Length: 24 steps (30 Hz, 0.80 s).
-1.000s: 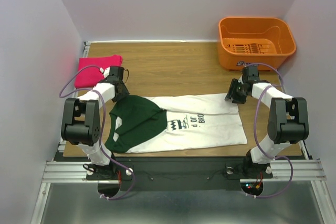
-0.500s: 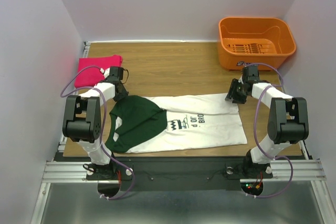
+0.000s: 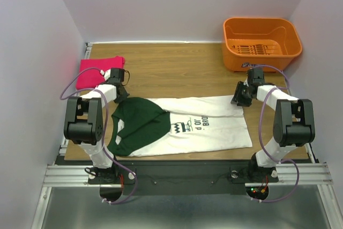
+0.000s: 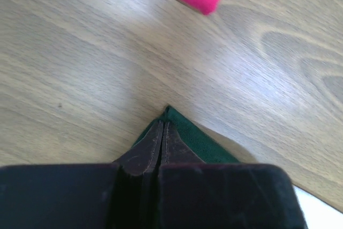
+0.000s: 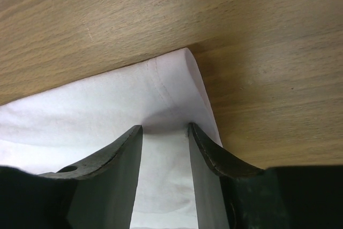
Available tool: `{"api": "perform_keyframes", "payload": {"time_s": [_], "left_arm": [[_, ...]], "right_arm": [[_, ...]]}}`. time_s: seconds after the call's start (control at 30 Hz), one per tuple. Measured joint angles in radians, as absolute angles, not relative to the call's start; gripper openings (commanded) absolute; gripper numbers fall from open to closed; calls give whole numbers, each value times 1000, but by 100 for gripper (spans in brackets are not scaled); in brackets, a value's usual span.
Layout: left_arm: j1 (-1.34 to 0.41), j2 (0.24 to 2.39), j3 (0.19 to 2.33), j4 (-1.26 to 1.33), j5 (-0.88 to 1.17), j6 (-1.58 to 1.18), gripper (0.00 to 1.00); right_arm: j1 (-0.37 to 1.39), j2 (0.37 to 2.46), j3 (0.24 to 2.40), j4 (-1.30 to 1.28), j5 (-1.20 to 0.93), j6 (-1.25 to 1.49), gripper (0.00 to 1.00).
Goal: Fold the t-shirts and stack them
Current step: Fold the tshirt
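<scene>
The white tee [image 3: 214, 127], green-sleeved, lies flat on the worktop [image 3: 177, 73]. The left hand [image 4: 162, 124] is clamped on its green corner; the right hand [image 5: 164, 128], fingers [image 5: 118, 154] apart, straddles its far-right corner. The pink tee [image 3: 99, 71] lies far left.

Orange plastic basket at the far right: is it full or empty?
Empty. The orange plastic basket shows only its bare slotted floor; nothing lies inside.
</scene>
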State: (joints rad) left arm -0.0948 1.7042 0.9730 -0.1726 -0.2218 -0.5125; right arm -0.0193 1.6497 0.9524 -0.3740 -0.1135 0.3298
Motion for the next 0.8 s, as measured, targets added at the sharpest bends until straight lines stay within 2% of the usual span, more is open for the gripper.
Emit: {"api": "perform_keyframes", "payload": {"time_s": [0.33, 0.47, 0.57, 0.7, 0.8], "left_arm": [[-11, 1626, 963, -242, -262, -519, 0], [-2, 1565, 911, -237, -238, -533, 2], [3, 1555, 856, -235, -212, -546, 8], [7, 1534, 828, -238, -188, -558, 22], [9, 1488, 828, -259, -177, -563, 44]], "right_arm": [[-29, 1656, 952, -364, -89, 363, 46], [-29, 1656, 953, -362, -90, 370, 49], [-29, 1655, 955, -362, -102, 369, 53], [-30, 1641, 956, -366, -133, 361, 54], [-33, 1597, 956, -375, -158, 358, 54]]}}
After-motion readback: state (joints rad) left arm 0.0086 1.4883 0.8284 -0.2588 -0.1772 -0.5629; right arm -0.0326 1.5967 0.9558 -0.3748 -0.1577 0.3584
